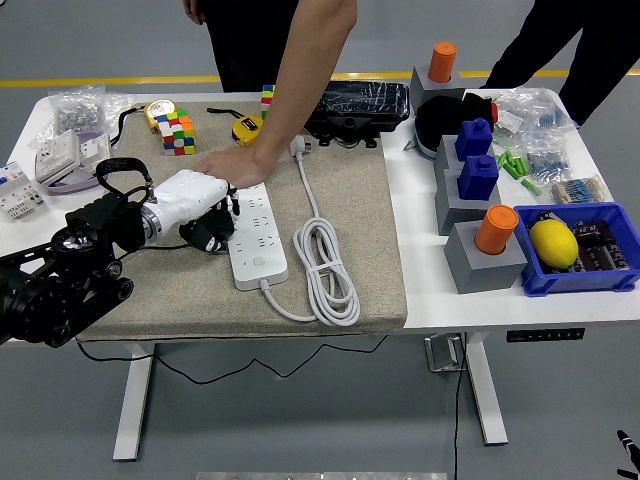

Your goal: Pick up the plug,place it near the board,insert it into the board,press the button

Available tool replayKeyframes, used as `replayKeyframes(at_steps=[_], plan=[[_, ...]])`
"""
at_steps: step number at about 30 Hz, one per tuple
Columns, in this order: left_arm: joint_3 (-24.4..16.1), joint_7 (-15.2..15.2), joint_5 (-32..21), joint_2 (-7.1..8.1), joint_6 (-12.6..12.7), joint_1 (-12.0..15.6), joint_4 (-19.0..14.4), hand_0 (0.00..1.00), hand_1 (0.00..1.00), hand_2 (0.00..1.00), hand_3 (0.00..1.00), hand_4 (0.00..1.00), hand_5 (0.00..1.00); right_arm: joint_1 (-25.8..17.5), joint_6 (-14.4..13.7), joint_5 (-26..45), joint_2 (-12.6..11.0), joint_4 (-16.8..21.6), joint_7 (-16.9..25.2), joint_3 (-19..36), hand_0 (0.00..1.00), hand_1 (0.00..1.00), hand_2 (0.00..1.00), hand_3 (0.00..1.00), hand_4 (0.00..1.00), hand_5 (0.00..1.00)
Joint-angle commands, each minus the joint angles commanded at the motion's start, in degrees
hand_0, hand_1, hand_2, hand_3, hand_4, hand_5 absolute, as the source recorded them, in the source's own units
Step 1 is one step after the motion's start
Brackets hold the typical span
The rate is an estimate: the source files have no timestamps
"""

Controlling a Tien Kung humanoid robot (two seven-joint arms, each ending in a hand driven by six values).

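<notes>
— What could go wrong here?

— The left hand point(195, 200) is curled around a black plug point(207, 229), right beside the white power strip point(254, 235). If the plug tips, its pins may miss the holes, I think.

— And that person's hand point(232, 161)?

— It rests flat on the far end of the strip — it could get bumped.

— What's under the strip?

— A tan mat point(350, 200) on the white table point(430, 280). Past the strip, a gray floor with a yellow line point(130, 81).
</notes>
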Motion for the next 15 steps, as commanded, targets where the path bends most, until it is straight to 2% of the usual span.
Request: replayKeyframes(at_steps=[2,3,8,9,15], plan=[[0.04,-0.07,0.0,0.18,0.5,-0.23,-0.09,0.465,0.69,0.653,0.621,0.884,0.002,-0.08,0.05,-0.07,-0.02,0.0,0.02,-0.03,0.811,0.756,0.731,0.792,0.998,0.99],[-0.1,-0.05,0.06,0.25,0.54,-0.35,-0.1,0.529,0.738,0.78,0.69,0.882,0.002,-0.09,0.08,-0.08,-0.03,0.0,0.03,-0.04,0.81,0.756,0.732,0.792,0.998,0.989],[-1.05,0.06,0.21,0.73,0.15,-0.69,-0.08,0.529,0.738,0.78,0.69,0.882,0.002,-0.11,0.16,-0.04,-0.14,0.0,0.12,-0.22,0.81,0.756,0.732,0.792,0.998,0.989],[-1.09,0.07,0.2,0.95,0.0,-0.72,-0.28,0.652,0.79,0.816,0.753,0.893,0.002,-0.11,0.13,0.05,-0.14,0.0,0.15,-0.26,0.809,0.756,0.732,0.792,0.998,0.988],[-0.55,0.16,0.07,1.11,-0.76,-1.0,-0.44,0.652,0.79,0.816,0.753,0.893,0.002,-0.15,0.11,-0.4,-0.11,0.0,0.0,0.16,0.809,0.756,0.732,0.792,0.998,0.988]])
